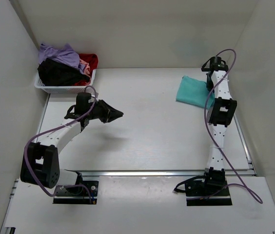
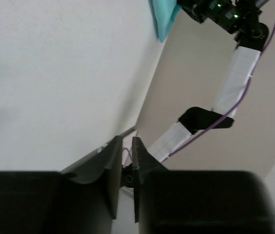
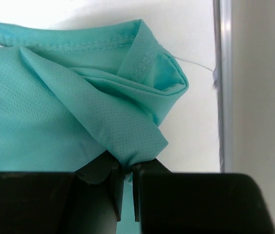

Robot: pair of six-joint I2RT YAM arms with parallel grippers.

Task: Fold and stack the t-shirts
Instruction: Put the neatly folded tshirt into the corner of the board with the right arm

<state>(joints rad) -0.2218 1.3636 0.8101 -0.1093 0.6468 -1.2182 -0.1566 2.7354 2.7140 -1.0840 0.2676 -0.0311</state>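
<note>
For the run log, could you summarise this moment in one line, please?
left gripper: nearly shut, empty | right gripper: pinching teal t-shirt edge | other t-shirts: in basket

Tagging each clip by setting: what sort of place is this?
Probably a lab test cell, not a home: a white table boxed in by plain walls, left arm and right arm bolted at its edge, a basket of t-shirts.

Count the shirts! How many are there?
5. The teal shirt lies on the table, far right. Purple, black, pink and red ones are piled in the white basket, far left; more may hide underneath.
</note>
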